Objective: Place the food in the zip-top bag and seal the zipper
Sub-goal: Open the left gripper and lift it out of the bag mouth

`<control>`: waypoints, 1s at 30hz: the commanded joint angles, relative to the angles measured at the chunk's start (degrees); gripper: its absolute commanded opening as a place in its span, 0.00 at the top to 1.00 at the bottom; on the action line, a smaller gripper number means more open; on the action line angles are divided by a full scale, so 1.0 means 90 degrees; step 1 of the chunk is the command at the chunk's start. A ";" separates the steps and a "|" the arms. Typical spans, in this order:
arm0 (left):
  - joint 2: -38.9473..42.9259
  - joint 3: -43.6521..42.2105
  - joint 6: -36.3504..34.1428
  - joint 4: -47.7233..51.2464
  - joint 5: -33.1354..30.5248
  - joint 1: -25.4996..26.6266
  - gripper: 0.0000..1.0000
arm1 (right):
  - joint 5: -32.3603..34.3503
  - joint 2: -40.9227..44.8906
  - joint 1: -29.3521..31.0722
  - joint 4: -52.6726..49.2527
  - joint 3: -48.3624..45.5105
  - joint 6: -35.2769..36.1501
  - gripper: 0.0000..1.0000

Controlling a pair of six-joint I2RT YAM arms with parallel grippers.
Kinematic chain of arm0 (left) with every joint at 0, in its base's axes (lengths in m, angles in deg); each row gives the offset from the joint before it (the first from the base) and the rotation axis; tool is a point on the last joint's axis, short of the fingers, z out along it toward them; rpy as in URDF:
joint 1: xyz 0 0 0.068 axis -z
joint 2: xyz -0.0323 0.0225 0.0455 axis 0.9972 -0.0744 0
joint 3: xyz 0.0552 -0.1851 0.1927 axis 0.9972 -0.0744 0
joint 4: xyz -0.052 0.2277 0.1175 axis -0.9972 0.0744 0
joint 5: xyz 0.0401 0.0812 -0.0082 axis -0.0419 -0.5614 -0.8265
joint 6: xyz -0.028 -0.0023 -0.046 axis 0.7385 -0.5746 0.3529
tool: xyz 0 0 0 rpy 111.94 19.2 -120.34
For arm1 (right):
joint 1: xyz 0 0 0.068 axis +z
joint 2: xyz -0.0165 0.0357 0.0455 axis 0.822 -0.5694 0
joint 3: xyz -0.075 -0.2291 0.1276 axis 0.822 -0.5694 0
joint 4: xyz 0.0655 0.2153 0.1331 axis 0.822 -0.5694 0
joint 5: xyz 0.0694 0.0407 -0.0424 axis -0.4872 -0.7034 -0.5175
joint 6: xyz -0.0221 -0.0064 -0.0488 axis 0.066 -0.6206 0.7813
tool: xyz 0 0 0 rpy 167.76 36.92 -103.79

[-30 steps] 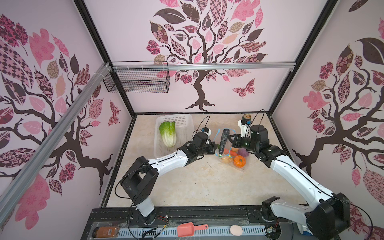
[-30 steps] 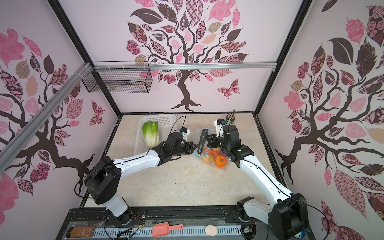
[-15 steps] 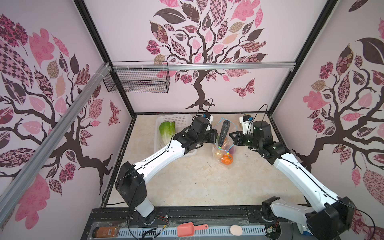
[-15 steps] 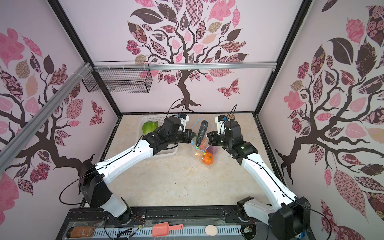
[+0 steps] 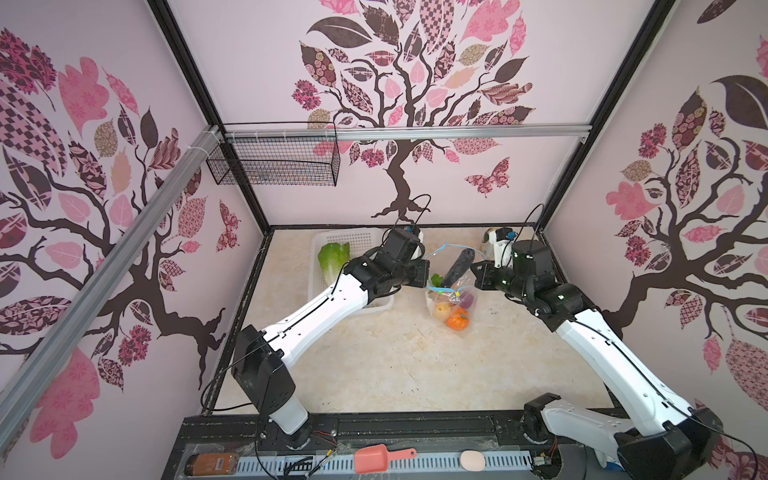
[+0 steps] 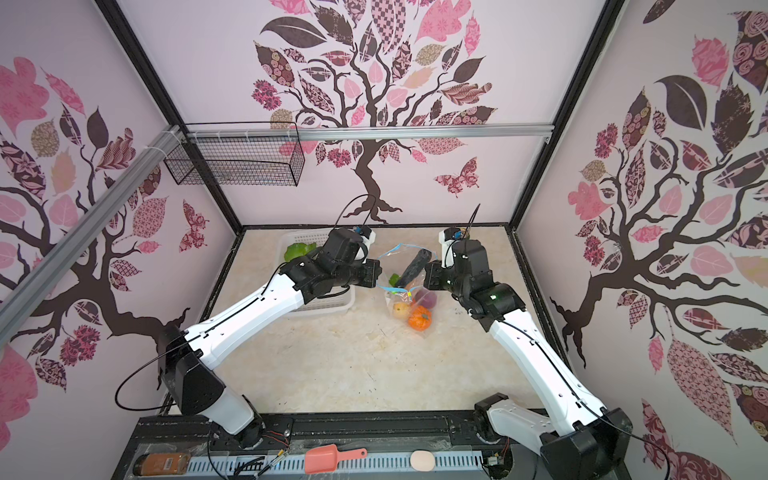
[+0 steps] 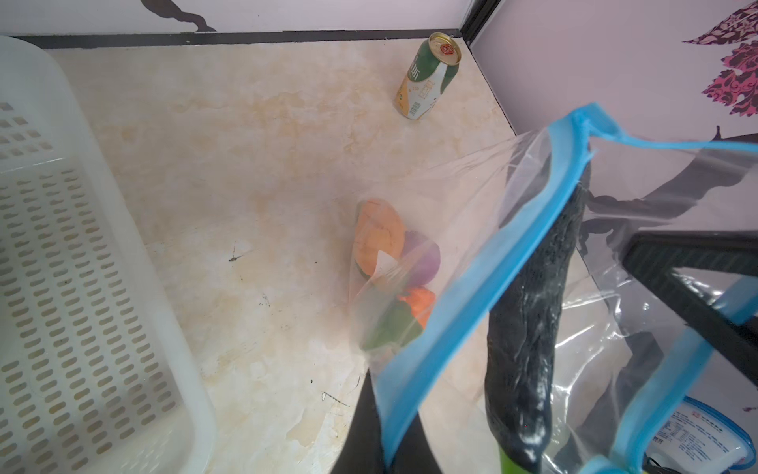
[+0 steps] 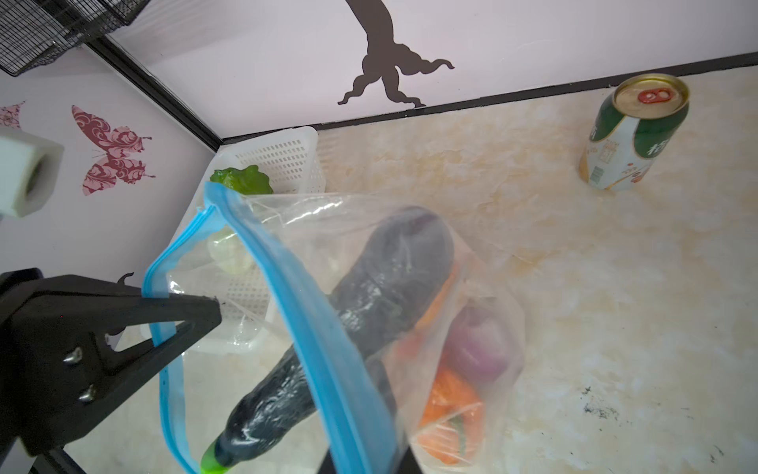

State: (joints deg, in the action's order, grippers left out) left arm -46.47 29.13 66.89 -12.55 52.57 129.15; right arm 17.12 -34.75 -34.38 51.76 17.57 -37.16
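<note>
Fingers (image 8: 102,328) of the left gripper (image 5: 427,277) and right gripper (image 5: 474,275) are pinching the zipper (image 8: 316,328) of the zip-top bag (image 8: 328,217). An eggplant (image 8: 381,295), onion (image 8: 480,344) and pumpkin (image 5: 457,318) are sitting inside.

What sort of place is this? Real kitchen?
Likely a robot test cell: framed booth with decal walls, left arm and right arm bench-mounted, toy pumpkin in a zip-top bag.

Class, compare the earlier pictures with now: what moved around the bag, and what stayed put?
The left gripper and right gripper rose, lifting the mouth of the zip-top bag, which now hangs between them with the pumpkin gathered low and the eggplant poking up. Nothing was let go; both grippers stay shut on its blue edge. The cabbage in the basket and the can did not move.
</note>
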 commanded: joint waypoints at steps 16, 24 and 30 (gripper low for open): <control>-0.0100 -0.0030 -0.0011 -0.0252 0.0229 -0.0047 1.00 | -0.0865 -0.0221 -0.0010 0.0590 -0.0108 -0.0098 1.00; 0.0112 0.0208 -0.0141 -0.0259 0.0211 -0.0162 1.00 | -0.0479 0.0033 -0.0009 0.0643 0.0178 0.0148 1.00; 0.0038 -0.0113 0.0395 -0.0457 0.1303 -0.0896 1.00 | -0.0792 -0.0183 -0.0009 0.0738 -0.0136 0.0116 1.00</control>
State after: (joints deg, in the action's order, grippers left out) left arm -47.34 29.68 68.18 -13.73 59.24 123.91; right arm 11.20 -36.06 -34.40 57.10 16.69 -36.94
